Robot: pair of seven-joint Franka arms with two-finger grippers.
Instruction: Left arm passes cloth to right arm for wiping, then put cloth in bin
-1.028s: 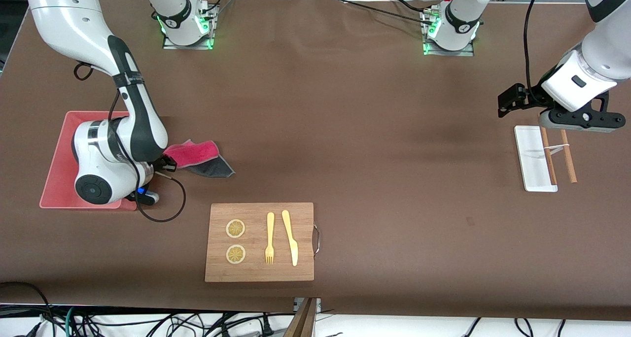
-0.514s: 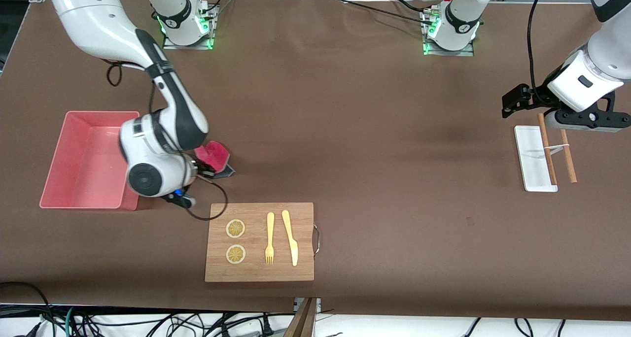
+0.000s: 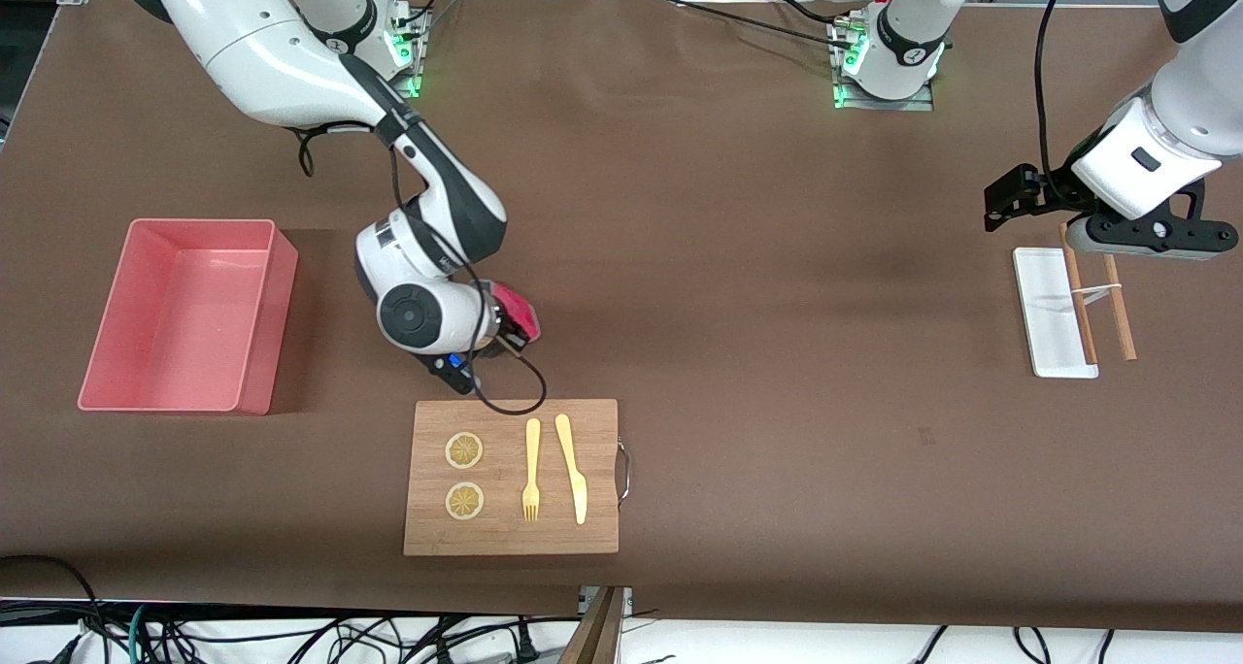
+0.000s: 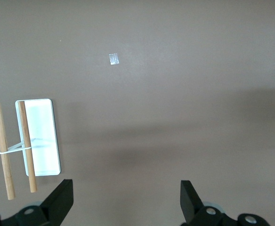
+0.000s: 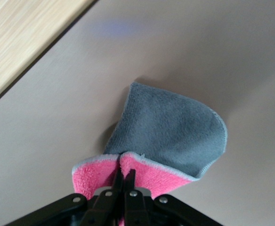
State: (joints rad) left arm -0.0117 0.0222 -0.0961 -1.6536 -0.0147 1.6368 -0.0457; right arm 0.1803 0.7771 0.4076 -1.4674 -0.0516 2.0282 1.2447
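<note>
My right gripper [image 3: 513, 329] is shut on the cloth [image 3: 515, 310], pink on one face and grey on the other. It holds the cloth low at the brown table behind the wooden board, well to the right of the pink bin [image 3: 102, 344]. In the right wrist view the cloth [image 5: 175, 136] trails on the table from the shut gripper [image 5: 125, 176]. My left gripper [image 3: 1010, 203] is open and empty, up over the white tray at the left arm's end; in the left wrist view its gripper [image 4: 126, 202] shows wide apart over bare table.
A wooden board [image 3: 511, 538] with two lemon slices [image 3: 464, 450], a fork [image 3: 531, 470] and a knife [image 3: 573, 470] lies nearer the front camera than the cloth. A white tray [image 3: 1044, 295] with chopsticks [image 3: 1117, 305] lies at the left arm's end, also in the left wrist view [image 4: 38, 136].
My right arm has dragged the cloth across the table away from the bin toward the middle, above the board. The cloth is more bunched. The left arm has barely moved.
</note>
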